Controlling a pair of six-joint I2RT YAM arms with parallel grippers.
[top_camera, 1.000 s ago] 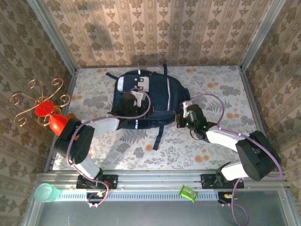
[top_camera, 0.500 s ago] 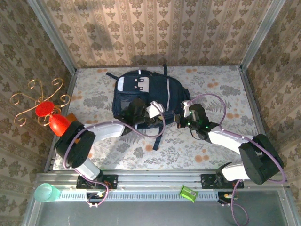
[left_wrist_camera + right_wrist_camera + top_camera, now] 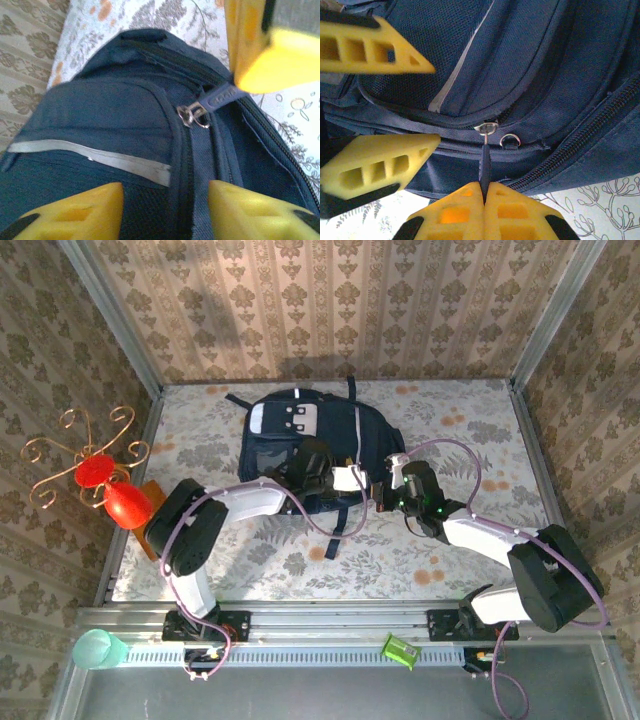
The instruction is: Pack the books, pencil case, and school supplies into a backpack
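Okay, from above you get the big dark navy fabric backpack lying mid-table, w/ both arms at its near-right edge. Right wrist cam adds detail: your right gripper is clenched on the navy zip pull tab. Left wrist cam: left gripper spread apart, holding nothing, backpack directly beneath, tab just ahead.

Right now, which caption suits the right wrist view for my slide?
Right gripper, jaws shut on the zip pull of the navy backpack.
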